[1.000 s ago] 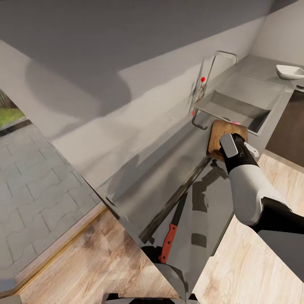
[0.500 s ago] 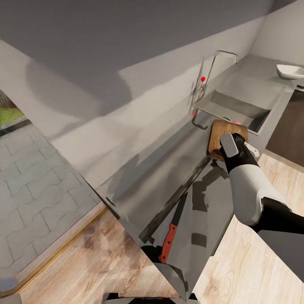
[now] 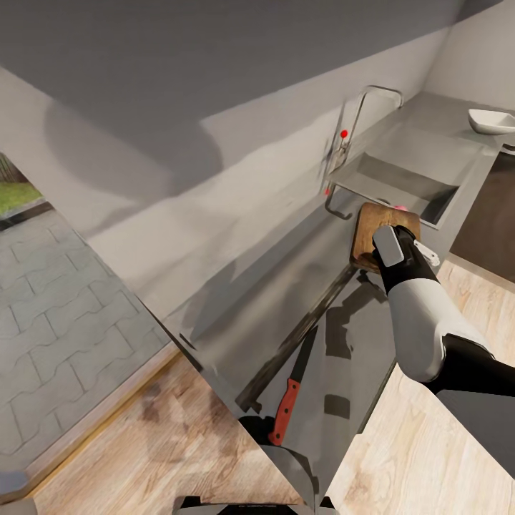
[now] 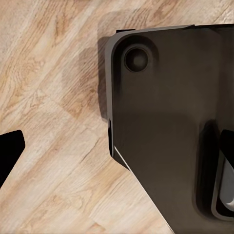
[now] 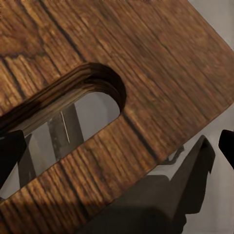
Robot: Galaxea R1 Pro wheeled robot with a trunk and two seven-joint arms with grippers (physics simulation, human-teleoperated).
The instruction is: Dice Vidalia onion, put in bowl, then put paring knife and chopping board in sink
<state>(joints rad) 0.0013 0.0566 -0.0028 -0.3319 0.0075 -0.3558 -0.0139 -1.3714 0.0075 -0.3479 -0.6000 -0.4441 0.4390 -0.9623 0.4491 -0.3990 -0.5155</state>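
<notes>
The chopping board (image 3: 377, 227) lies on the countertop (image 3: 336, 336) beside the sink (image 3: 408, 182). A sliver of the pinkish Vidalia onion (image 3: 400, 208) peeks out just past the board's far end. My right gripper (image 5: 119, 146) hovers open right above the board's slot handle (image 5: 73, 117), its dark fingertips (image 5: 9, 156) wide apart at either side. The paring knife (image 3: 290, 393) rests on the near end of the countertop, red handle toward me. The white bowl (image 3: 491, 121) stands on the counter beyond the sink. My left gripper (image 4: 117, 151) hangs open over the floor.
A curved chrome tap (image 3: 361, 114) with red dots rises behind the sink by the grey wall. Wooden floor (image 3: 429, 458) lies along the counter's front. In the left wrist view my own dark base (image 4: 165, 122) sits over the floorboards.
</notes>
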